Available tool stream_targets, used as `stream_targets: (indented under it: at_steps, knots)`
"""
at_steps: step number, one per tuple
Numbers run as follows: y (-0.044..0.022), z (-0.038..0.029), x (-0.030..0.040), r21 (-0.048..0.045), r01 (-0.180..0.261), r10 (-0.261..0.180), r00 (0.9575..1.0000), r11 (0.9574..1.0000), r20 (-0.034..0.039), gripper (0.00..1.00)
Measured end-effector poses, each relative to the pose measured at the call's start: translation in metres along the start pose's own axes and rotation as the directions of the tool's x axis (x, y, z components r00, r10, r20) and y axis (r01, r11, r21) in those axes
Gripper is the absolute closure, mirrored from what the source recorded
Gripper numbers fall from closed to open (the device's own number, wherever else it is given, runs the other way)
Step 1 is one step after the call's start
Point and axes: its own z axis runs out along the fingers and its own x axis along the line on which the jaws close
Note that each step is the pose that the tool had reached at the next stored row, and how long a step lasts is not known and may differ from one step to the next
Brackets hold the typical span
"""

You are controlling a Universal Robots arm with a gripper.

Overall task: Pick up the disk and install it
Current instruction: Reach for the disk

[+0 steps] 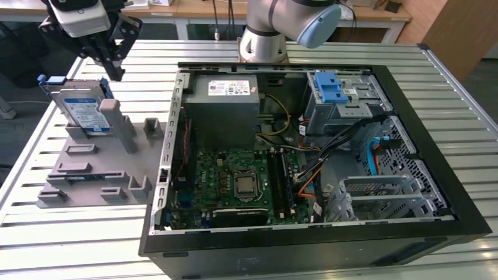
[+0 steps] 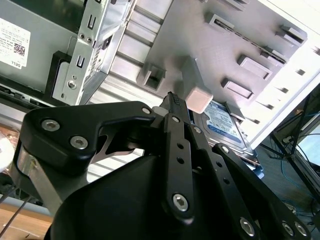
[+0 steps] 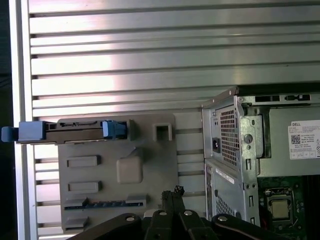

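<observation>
One disk (image 1: 84, 111) is standing upright in grey fixture (image 1: 116, 157); gripper (image 1: 116, 73) is hovering beside it, fingers together, empty.

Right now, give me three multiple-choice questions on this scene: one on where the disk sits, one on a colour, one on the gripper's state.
1. Where is the disk?
A. Standing on edge in the grey fixture beside the computer case
B. Inside that case
C. Flat on the floor

2. What colour is the disk's carrier?
A. Red
B. Blue
C. Yellow

3. What is the gripper doing?
A. Clamping the disk
B. Resting inside the case
C. Hanging apart from the disk, holding nothing

Answers:
1. A: the disk stands in a fixture slot at the exterior view's left.
2. B: blue frame ends show in the first wrist view.
3. C: there is a gap between the gripper and the disk, and nothing is in its grasp.
</observation>
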Motion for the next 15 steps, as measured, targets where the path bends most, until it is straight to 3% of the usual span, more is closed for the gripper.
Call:
stream_targets:
  at_steps: [15]
  knots:
    - [-0.0005, 0.0011, 0.0054, 0.0001, 0.000, 0.000, 1.0000, 1.0000, -0.0016, 0.89]
